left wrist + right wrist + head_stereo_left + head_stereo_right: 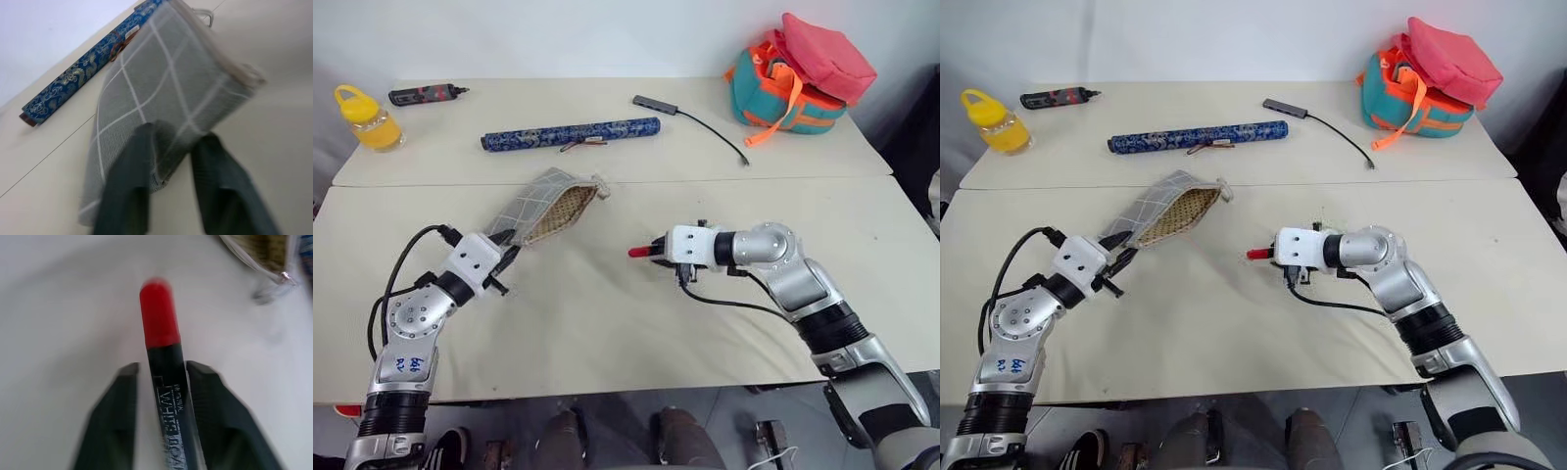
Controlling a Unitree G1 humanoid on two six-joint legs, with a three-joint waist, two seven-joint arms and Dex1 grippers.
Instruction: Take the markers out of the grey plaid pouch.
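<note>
Grey plaid pouch [546,204] sits at about ten o'clock of the table's [607,323] middle, its mouth lifted toward one o'clock, tan lining showing. The left claw [506,257] pinches its lower corner between both fingers [128,186]. The right claw [658,252], at the table's middle, points to nine o'clock and holds a dark red-tipped marker [164,362] between slightly parted fingers [111,426]; whether they clench it, I cannot tell.

pouch [543,206]: grey plaid, tan lining showing, mouth open, one end raised off the desk [607,333] | marker [164,362]: dark body, red tip, right of the pouch
</note>
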